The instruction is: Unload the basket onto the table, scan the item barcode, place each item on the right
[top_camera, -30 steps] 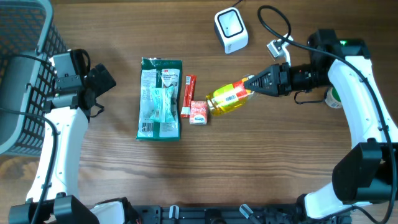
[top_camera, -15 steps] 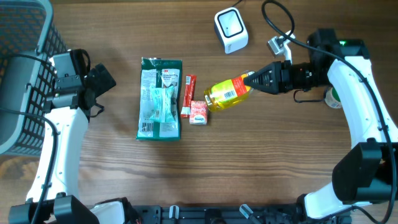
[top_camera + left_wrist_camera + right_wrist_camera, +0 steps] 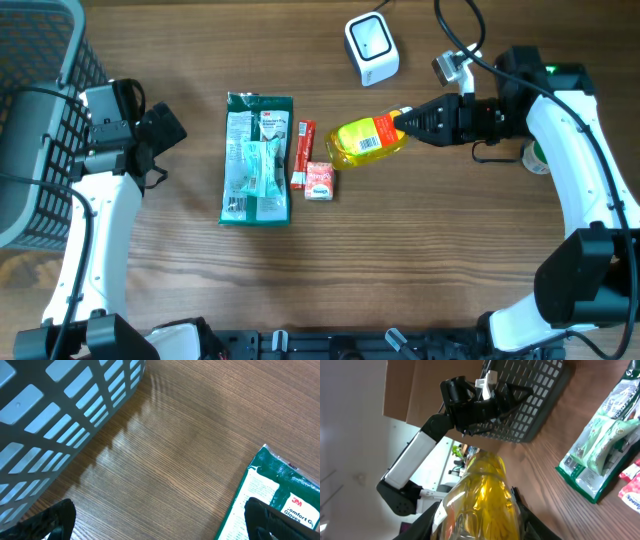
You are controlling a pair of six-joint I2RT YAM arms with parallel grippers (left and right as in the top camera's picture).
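Overhead: right claw (image 3: pixel 404 123) grips yellow bottle (image 3: pixel 350 140), barcode (image 3: pixel 369 144) up.

The worktop (image 3: pixel 400 260) is of brown wood with a long grain. A grey basket (image 3: pixel 30 120) stands at its left edge. Near the middle lies a green glove pack (image 3: pixel 256 158), flat. Just beside it on the right lies a thin red sachet (image 3: pixel 302 155), and a small red and white box (image 3: pixel 319 180) touches the sachet. A white scanner (image 3: pixel 371 48) stands at the far edge, well apart from them.
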